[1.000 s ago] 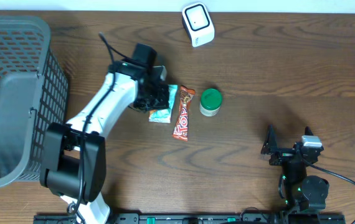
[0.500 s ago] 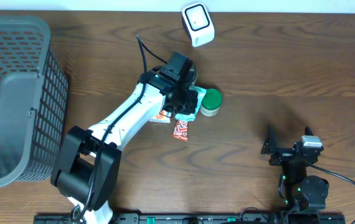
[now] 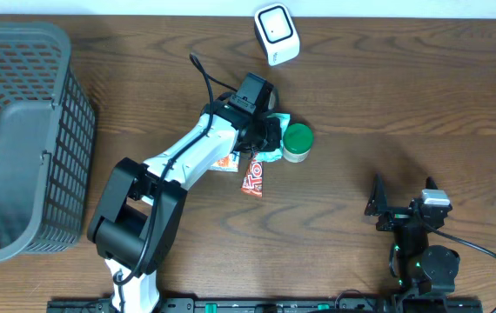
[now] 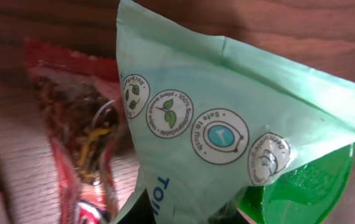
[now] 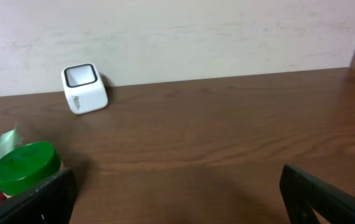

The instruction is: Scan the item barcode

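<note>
My left gripper [image 3: 264, 137] is shut on a mint green packet [image 4: 215, 112] and holds it above the table. The packet [image 3: 271, 155] hangs over the top end of a red snack bar [image 3: 252, 176] and right beside a green-lidded jar [image 3: 297, 142]. Round printed seals show on the packet's face in the left wrist view; no barcode shows there. The white scanner [image 3: 276, 33] stands at the far edge, apart from the packet, and also shows as the scanner [image 5: 84, 87]. My right gripper [image 3: 385, 209] rests open at the near right with nothing between its fingers [image 5: 327, 199].
A grey mesh basket [image 3: 22, 139] fills the left side. A small white and orange packet [image 3: 224, 163] lies under the left arm. In the right wrist view the green lid [image 5: 25, 165] sits at the far left. A pale wall runs behind the table.
The left arm has swung right with the mint packet, from the spot left of the snack bar to over the bar's top end beside the jar. The right arm has not moved.
</note>
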Robot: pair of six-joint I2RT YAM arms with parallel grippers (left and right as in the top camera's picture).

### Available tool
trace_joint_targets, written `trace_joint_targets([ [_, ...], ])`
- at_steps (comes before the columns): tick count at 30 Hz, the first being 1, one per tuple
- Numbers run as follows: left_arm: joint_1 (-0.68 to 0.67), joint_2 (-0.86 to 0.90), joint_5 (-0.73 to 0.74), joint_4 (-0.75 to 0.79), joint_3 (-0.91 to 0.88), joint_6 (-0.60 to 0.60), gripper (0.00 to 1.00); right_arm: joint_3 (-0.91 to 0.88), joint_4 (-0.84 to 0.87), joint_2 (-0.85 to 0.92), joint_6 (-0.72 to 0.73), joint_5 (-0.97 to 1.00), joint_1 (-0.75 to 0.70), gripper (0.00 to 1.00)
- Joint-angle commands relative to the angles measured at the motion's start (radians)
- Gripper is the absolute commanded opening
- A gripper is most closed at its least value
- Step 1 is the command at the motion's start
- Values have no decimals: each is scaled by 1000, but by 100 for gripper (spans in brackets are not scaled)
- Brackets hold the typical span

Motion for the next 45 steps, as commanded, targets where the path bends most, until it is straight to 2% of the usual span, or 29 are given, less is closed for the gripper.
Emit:
trace_joint_targets([
  [1,-29,3,60,55,-3,-23,7,-1,-3,-5,-9,8,10,99],
  [11,-114,3,48,127,-3,-14,8,-1,-3,-5,-9,8,10,99],
  [13,-115,3,20,125,-3,-14,17,-1,-3,-5,-9,8,10,99],
  [14,-112,3,7,126,-3,-15,31,-1,-3,-5,-9,8,10,99],
  [18,-87,2,3,126,-3,-15,59,-1,-3,-5,-9,8,10,99],
  [22,-59,2,3,114,-3,-15,78,-1,-3,-5,-9,8,10,99],
  [26,-40,-11,3,92,-3,0,90,-1,-3,-5,-9,8,10,99],
  [29,-11,-48,3,91,-1,27,94,-1,-3,-5,-9,8,10,99],
  [36,79,-202,2,55,1,103,96,-1,5,-5,-17,56,10,99],
  [41,159,-360,-64,-48,1,170,96,-1,26,-5,-16,16,10,99],
  [43,192,-424,-109,-89,1,191,97,2,32,-5,49,-63,11,99],
  [45,221,-485,-160,-119,1,216,97,15,27,-5,51,-201,11,99],
])
